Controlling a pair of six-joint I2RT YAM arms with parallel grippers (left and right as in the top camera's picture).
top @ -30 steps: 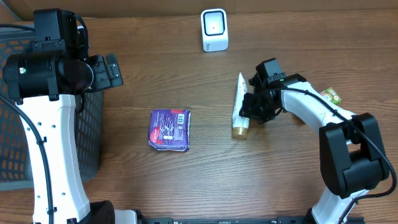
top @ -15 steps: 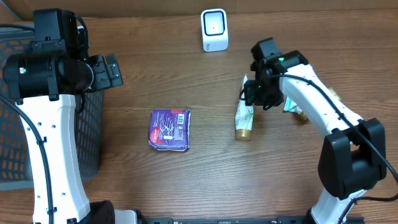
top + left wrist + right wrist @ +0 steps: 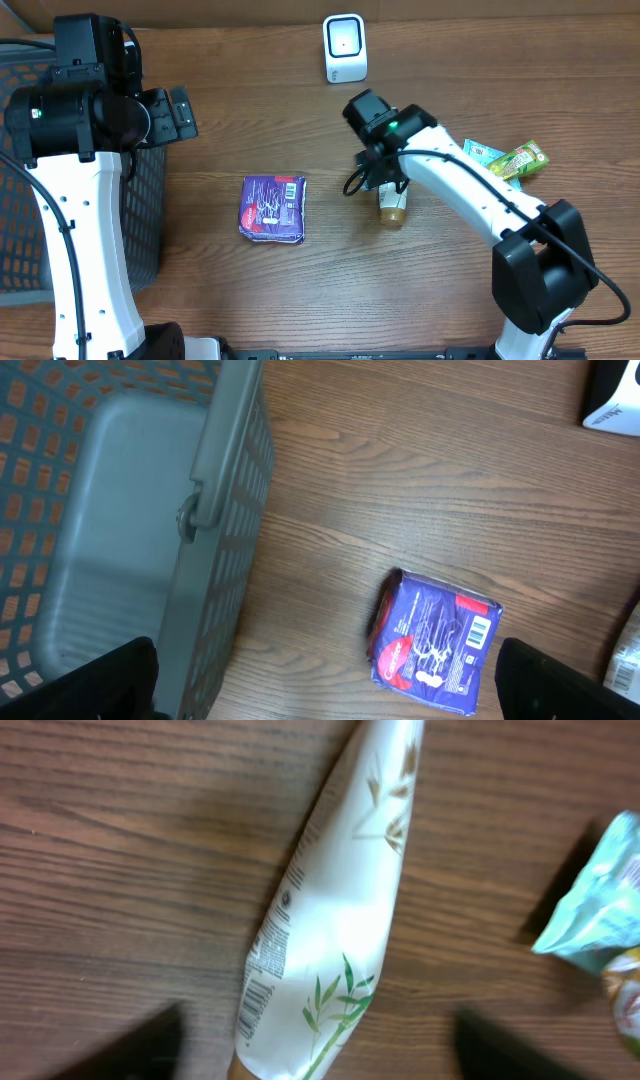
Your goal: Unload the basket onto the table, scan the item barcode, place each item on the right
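Directly under the right gripper (image 3: 318,1022), between its wide-apart fingers, a white leaf-print tube (image 3: 330,920) lies flat on the wooden table (image 3: 120,870), ungripped, barcode (image 3: 258,995) facing up. Teal packet (image 3: 600,905) just beside it. Barcode scanner (image 3: 345,47) well apart from this gripper. Left gripper (image 3: 325,660) spread wide, empty; purple packet (image 3: 435,645) beneath it, grey mesh basket (image 3: 225,480) alongside.

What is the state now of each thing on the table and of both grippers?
Tube: lying flat, not held, barcode up.
Purple packet: lying flat, barcode up.
Scanner: standing upright.
Basket: looks empty.
Green packets: lying on the table, untouched.
Left gripper: open, empty.
Right gripper: open above the tube.
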